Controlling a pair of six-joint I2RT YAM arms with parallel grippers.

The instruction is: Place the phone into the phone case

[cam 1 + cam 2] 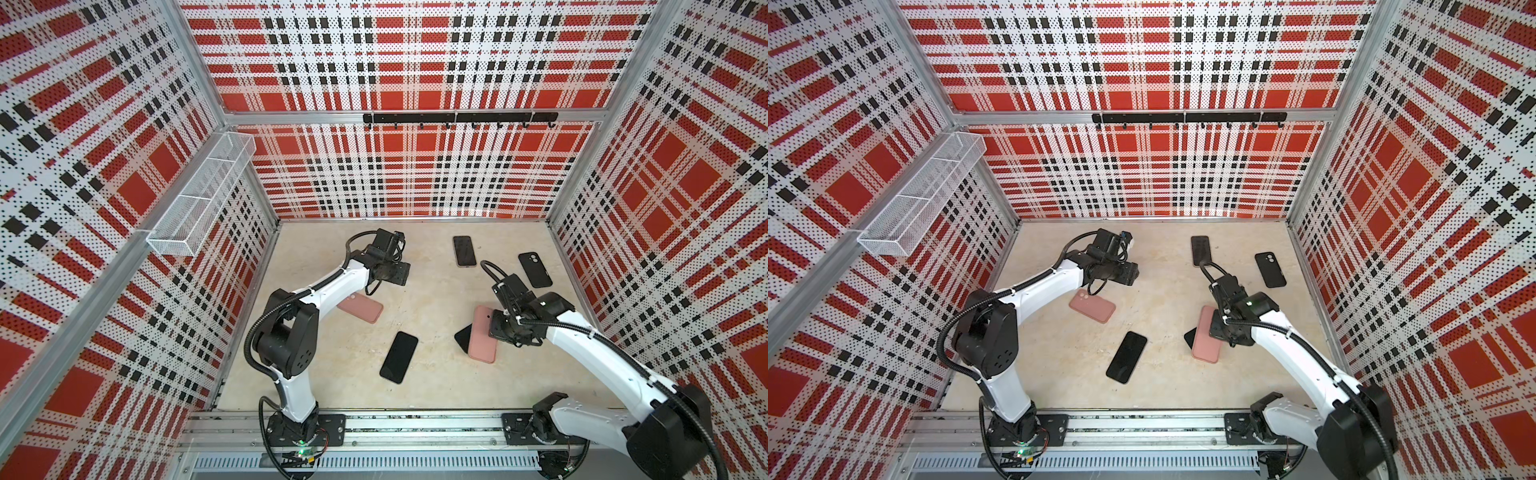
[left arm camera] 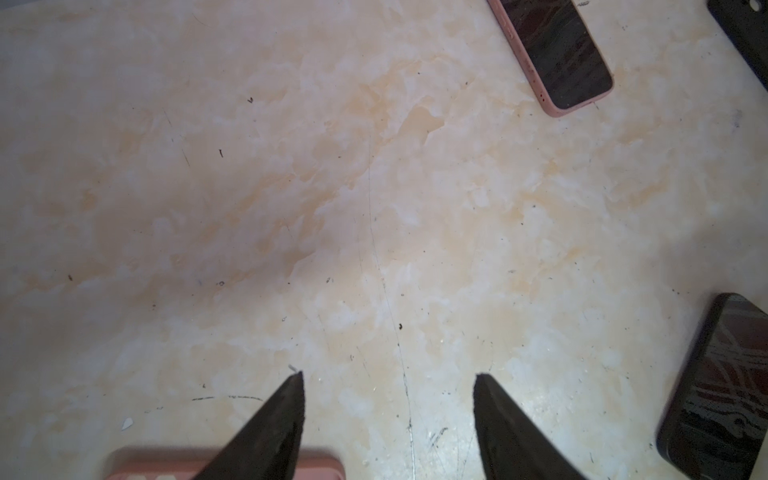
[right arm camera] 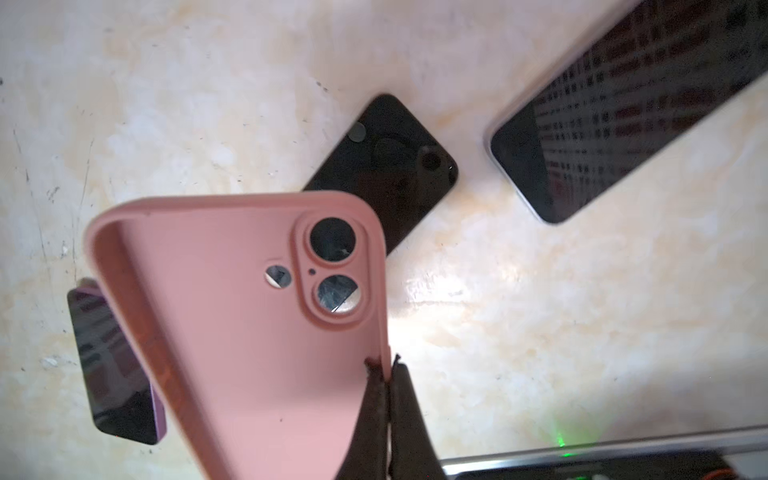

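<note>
- While the pink phone case [image 1: 482, 336] sat right of centre in both top views, a dark phone [image 1: 463, 336] poked out from under its edge.
- Left wrist view: the left hand [image 2: 388, 376] stood wide open and empty over bare worktop [image 2: 291, 187].
- Right wrist view: the right hand [image 3: 383, 361] was pinched tight on the case's thin side wall, and the case was raised over the phone.
- The case looked light, soft and rubbery, so the wall would likely flex in that pinch; a grip nearer a corner seemed safer.
- The phone looked stiff, heavier and glass-slick. It was best taken by its long edges.
</note>
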